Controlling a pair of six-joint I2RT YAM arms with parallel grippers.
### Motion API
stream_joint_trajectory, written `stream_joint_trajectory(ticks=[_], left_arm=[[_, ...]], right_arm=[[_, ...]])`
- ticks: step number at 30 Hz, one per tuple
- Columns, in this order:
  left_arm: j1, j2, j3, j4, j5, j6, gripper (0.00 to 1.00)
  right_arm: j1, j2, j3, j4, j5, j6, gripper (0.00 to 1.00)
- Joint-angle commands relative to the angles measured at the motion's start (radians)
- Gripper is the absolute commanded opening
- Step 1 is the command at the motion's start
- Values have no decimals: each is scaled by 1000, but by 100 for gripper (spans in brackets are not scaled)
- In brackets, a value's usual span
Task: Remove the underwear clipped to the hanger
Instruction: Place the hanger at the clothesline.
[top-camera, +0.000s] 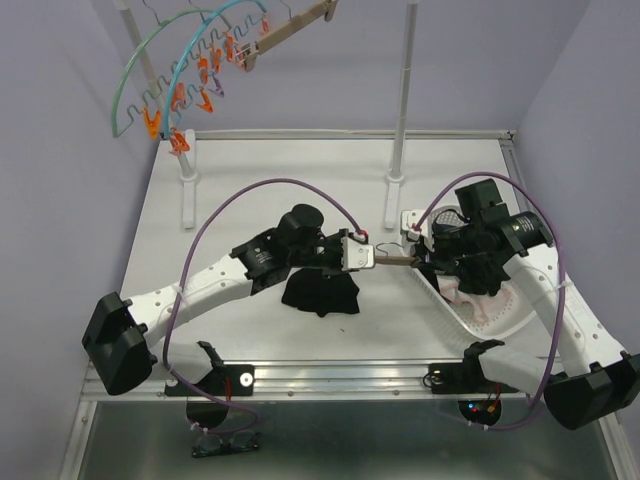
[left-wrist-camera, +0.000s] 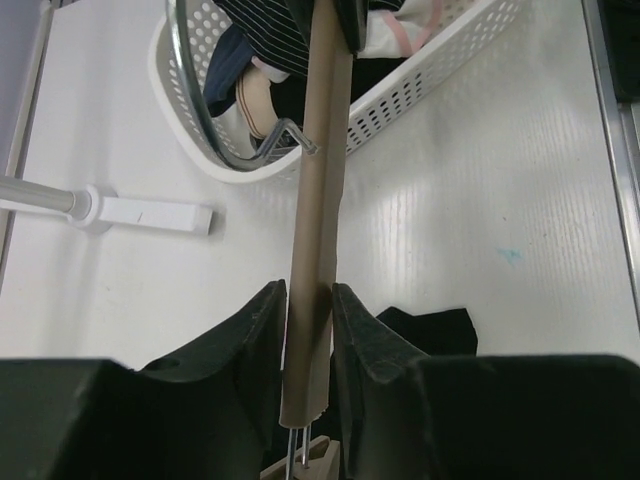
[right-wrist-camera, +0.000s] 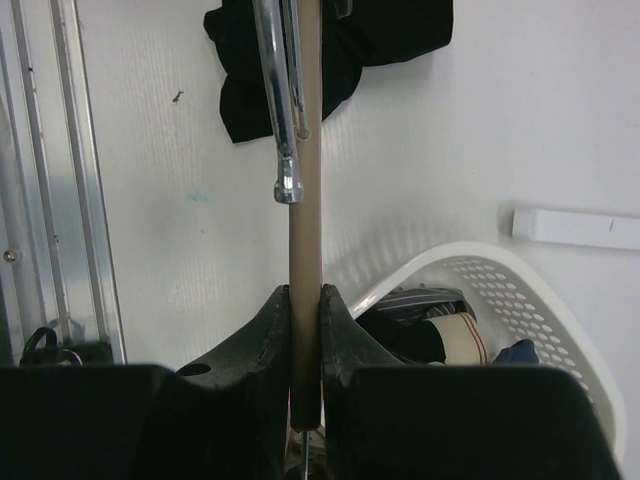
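A brown wooden hanger bar (top-camera: 392, 261) spans level between my two grippers over the table. My left gripper (top-camera: 362, 255) is shut on one end of the bar (left-wrist-camera: 322, 180), with a finger on each side. My right gripper (right-wrist-camera: 305, 310) is shut on the other end (right-wrist-camera: 305, 240). A black piece of underwear (top-camera: 320, 292) bunches below the left gripper, its lower part on the table; I cannot tell whether a clip holds it. It shows at the bar's far end (right-wrist-camera: 250, 90) and beside my left fingers (left-wrist-camera: 440, 330). The hanger's metal hook (right-wrist-camera: 285, 100) sticks out from the middle of the bar and curves away from it.
A white perforated basket (top-camera: 470, 325) under the right arm holds several garments, striped, navy and pale pink. A white rack with posts (top-camera: 404, 100) stands at the back, carrying teal hangers with orange clips (top-camera: 190, 90) and a wooden hanger (top-camera: 290, 35). The rack's foot (left-wrist-camera: 140, 213) rests on the table.
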Motion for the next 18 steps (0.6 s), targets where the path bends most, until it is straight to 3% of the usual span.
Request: stream_joint_trajectory(ticks=[1,3,5,6,7,8,12,18], left_arm=[[-9,-2,48,20,5,36,33],[-13,3,48,-4,9,37,30],[-15,6,48,-10,12,39,21],[-16,8,48,-12,12,38,15],[-16,8,48,-15,13,41,2],[-16,8,48,-16,12,38,0],[-16,-3,53,-13,-37,-33,0],[-16,-49,17,11,-62,-119,0]], right_arm=[[4,-32,54,0,-63,-6,1],[4,-33,57,-1,-69,-3,1],[4,-35,59,0,-75,1,1],[4,-35,59,0,-75,1,1],[4,-35,59,0,-79,2,1],[4,-37,60,2,-81,4,1],[4,-44,62,25,-86,48,20],[4,-66,69,69,-89,117,30]])
